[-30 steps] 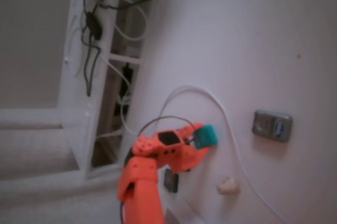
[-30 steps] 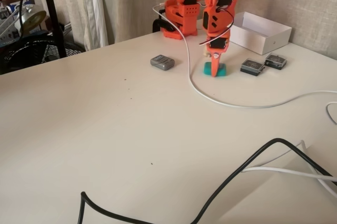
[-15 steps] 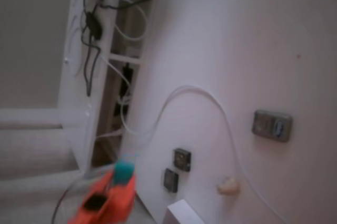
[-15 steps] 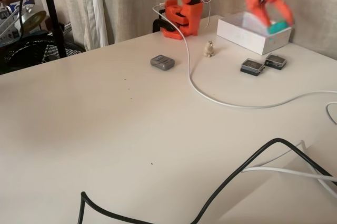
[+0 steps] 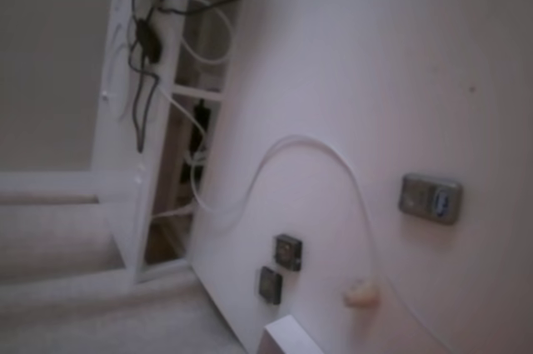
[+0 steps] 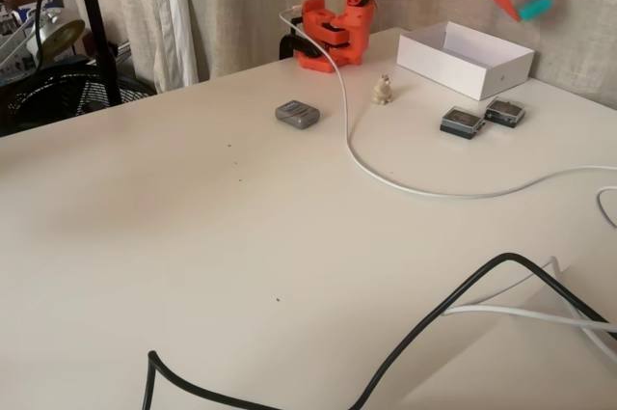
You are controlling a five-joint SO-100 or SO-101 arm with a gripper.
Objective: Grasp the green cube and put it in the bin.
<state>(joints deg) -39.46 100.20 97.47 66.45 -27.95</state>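
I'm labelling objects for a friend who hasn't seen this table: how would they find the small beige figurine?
Start at the orange arm base at the table's far edge and follow the white cable forward. Just right of it, before the white bin, stands the figurine. It is pale, rounded and upright, unlike the flat grey device and dark square chips.

I am looking through one fixed camera that is sitting high up and looking down at the table [image 5: 400, 79] from far away, a bit blurry, with the room's floor and cords showing at the left. My other fixed camera is standing low at the near edge of the table [image 6: 241, 236], looking across it toward the curtain and the arm's base [image 6: 328, 39]. Both are showing the grey device [image 5: 430, 197] [image 6: 297, 114], the two dark chips [image 5: 279, 266] [image 6: 480, 118], the white cable [image 5: 316, 144] [image 6: 424, 188] and the bin [image 5: 287, 339] [image 6: 466, 58].
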